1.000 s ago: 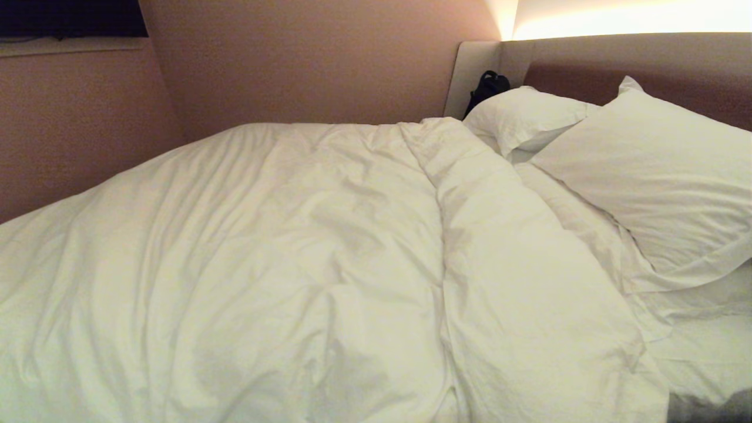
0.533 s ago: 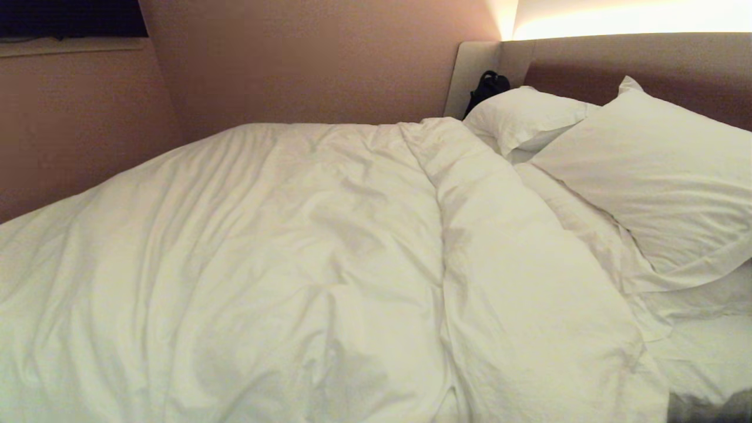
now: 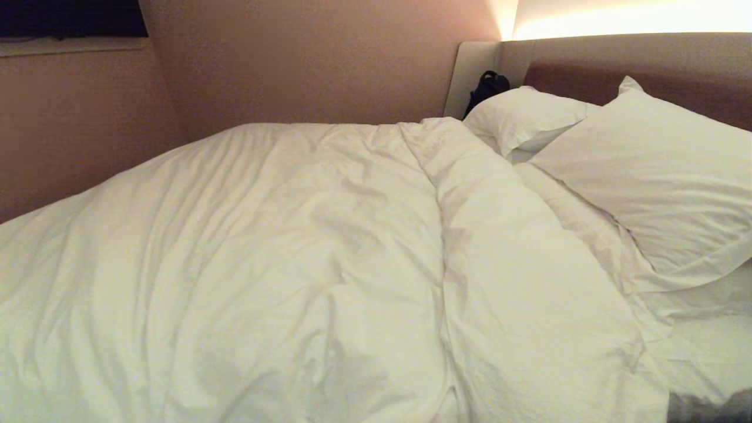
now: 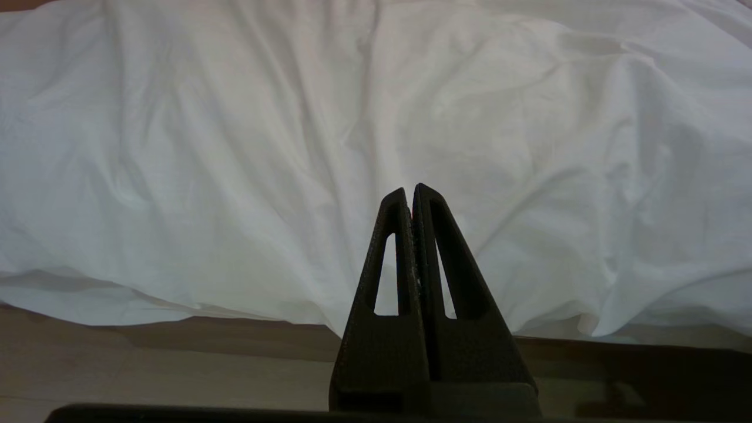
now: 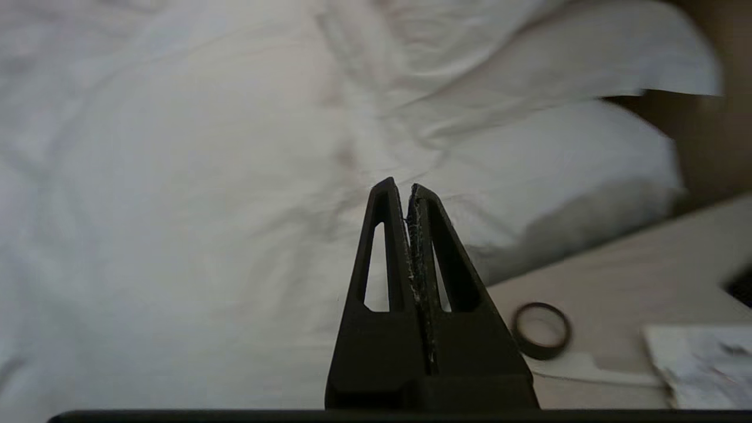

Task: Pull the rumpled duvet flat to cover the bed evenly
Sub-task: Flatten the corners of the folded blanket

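The duvet [image 3: 305, 258] lies creased across the bed [image 3: 711, 352], bunched in a ridge below two pillows [image 3: 652, 176], unchanged over the last second. Both the left gripper [image 4: 410, 197] and the right gripper [image 5: 399, 191] are closed and empty beside the mattress; pulling seems not yet begun.

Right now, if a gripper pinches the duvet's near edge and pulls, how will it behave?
The duvet is probably floppy: creases run all over it. Its puffy fold beside the pillow suggests light bulk. Likely it stretches and bunches locally before the whole cover slides.
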Controlling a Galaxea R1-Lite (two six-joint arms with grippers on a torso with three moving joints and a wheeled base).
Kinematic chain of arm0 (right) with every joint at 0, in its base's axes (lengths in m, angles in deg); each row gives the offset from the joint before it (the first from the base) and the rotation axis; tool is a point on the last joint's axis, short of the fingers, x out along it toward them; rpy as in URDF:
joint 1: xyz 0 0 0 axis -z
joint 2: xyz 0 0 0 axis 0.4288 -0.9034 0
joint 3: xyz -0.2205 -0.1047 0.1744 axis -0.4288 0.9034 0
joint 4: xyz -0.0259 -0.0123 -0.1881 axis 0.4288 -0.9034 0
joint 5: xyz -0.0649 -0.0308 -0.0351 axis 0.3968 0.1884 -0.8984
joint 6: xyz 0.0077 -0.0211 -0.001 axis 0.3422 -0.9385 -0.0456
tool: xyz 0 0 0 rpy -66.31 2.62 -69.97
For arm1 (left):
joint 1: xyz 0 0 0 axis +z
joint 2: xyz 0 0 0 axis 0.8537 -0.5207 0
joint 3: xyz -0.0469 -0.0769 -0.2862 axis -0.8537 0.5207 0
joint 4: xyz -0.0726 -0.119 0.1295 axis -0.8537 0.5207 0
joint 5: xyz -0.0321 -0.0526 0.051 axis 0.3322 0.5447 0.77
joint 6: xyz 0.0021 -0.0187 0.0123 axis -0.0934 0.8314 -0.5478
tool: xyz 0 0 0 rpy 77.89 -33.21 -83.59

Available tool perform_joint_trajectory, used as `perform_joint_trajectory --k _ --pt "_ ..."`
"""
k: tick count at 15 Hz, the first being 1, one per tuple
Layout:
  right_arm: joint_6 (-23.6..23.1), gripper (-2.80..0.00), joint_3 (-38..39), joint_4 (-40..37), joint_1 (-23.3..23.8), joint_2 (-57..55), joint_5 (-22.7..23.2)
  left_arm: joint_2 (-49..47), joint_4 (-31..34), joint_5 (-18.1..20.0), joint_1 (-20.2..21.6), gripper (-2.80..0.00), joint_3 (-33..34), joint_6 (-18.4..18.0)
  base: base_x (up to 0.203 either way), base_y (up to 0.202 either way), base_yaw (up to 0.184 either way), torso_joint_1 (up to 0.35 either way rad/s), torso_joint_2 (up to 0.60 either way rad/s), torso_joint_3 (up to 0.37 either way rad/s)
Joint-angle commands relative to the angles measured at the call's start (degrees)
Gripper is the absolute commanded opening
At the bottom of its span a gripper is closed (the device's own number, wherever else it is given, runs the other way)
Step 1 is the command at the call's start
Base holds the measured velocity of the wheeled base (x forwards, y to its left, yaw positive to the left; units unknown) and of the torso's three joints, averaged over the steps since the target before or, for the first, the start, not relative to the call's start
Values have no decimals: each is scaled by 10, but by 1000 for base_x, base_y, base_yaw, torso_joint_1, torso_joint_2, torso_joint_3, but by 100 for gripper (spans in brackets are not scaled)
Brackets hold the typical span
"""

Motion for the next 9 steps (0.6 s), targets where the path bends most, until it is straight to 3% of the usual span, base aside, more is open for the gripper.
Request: perform_joint_trajectory --k 1,5,9 --pt "0 -280 14 9 35 -2 24 0 0 0 0 -280 0 0 0 0 0 0 0 0" --pt "-41 -280 35 -16 43 118 77 0 0 0 0 -280 0 0 0 0 0 0 0 0" --pt "-72 -280 46 -32 43 176 91 0 0 0 0 -280 0 0 0 0 0 0 0 0"
